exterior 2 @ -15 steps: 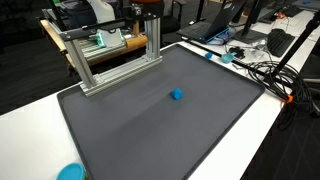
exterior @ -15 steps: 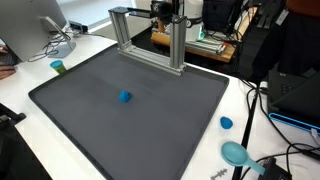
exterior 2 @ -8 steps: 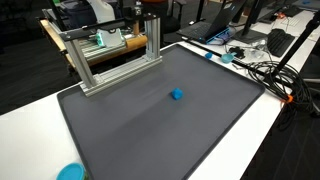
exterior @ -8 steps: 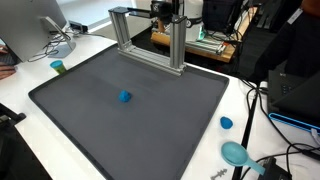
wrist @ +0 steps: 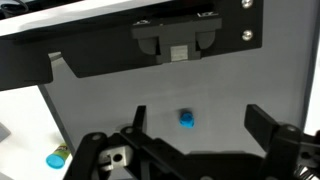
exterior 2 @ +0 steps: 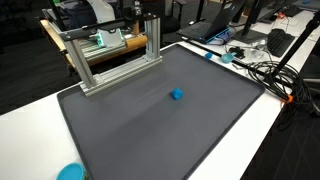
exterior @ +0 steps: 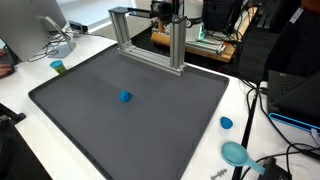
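Gripper [wrist: 197,116] wide open, holds nothing, hangs above grey mat [wrist: 100,110]. Blue block [wrist: 186,119] lies below it, betw. the fingers, untouched. Small teal cup [wrist: 57,158] sits off the mat, well to gripper's side; contents can't tell. Metal frame [wrist: 178,45] beyond block.

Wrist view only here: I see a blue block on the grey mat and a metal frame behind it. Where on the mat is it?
Observer: The blue block sits near the middle of the mat, well apart from the frame.
Operator: Anything off the mat?
Observer: A small blue cap and a teal round thing lie on the white table beside one mat edge.
Operator: Cables?
Observer: Yes, loose cables lie on that same side.
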Controlling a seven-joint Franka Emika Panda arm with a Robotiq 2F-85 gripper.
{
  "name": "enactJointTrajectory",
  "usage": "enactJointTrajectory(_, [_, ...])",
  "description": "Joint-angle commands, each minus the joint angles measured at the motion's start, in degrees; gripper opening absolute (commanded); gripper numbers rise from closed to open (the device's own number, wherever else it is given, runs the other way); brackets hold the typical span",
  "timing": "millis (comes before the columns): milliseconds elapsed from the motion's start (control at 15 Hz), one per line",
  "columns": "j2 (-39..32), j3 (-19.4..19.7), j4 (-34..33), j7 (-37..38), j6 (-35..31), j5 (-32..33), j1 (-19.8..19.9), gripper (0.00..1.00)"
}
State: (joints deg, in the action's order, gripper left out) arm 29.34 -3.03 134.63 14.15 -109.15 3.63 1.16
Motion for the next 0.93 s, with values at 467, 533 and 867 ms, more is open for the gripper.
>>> enactJointTrajectory(467, [-0.63,1.3,0.2,-3.45,1.14,-1.74,0.41,1.0])
enactJointTrajectory(533, [-0.63,1.27,0.2,-3.44,1.14,-1.73,0.44,1.0])
enactJointTrajectory(867, [-2.6,1.44,2.18,-1.88,1.15,-2.66,0.81,1.0])
